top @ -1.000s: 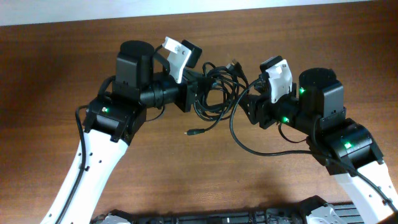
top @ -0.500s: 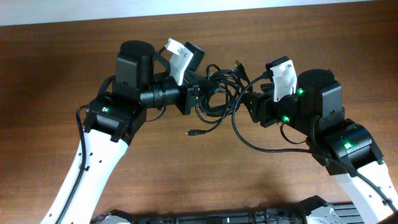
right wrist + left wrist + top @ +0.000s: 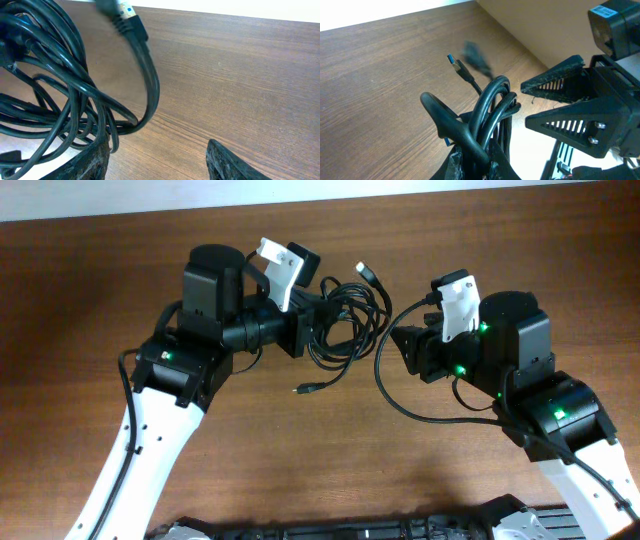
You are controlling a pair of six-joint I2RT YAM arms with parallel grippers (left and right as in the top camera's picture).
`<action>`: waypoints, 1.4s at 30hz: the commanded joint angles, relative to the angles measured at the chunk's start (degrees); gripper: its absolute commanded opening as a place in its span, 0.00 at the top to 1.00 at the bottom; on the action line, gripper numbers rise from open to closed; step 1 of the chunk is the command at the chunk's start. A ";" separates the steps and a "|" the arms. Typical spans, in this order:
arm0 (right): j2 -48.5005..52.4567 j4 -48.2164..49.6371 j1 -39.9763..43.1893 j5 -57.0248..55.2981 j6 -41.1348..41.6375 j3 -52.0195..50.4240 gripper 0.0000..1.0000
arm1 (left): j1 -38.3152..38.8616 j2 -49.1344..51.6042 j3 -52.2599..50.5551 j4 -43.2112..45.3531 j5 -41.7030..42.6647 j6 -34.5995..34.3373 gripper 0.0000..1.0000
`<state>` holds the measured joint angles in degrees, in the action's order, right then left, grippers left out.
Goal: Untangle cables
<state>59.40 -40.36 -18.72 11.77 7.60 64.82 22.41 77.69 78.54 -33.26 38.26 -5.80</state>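
Where the two arms meet near the back of the table (image 3: 90, 300), the cables (image 3: 345, 320) sit in one black bunch. The left jaws are squeezed tight on this bunch. A plug with a blue tip (image 3: 462, 70) sticks out past the top of it. The right jaws are wide open with nothing in them, just beside the loops. One long loop (image 3: 420, 418) runs out by the right arm, and a small plug (image 3: 300, 390) hangs from the bunch in the air.
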 commanded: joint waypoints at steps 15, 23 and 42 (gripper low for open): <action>-0.55 0.04 0.04 -1.49 0.46 0.68 0.39 | -0.07 -1.01 0.63 0.15 16.17 -2.36 1.00; -0.55 -0.83 0.04 -8.13 7.52 0.66 0.39 | -0.09 -1.01 0.63 -4.63 22.40 1.68 1.00; -0.55 -3.19 0.04 -13.99 12.85 0.66 0.38 | -2.49 -1.33 0.63 -1.25 9.44 1.55 1.00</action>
<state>59.40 -43.40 -18.87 -0.84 19.75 64.82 20.08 77.69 78.54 -36.07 49.50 -4.10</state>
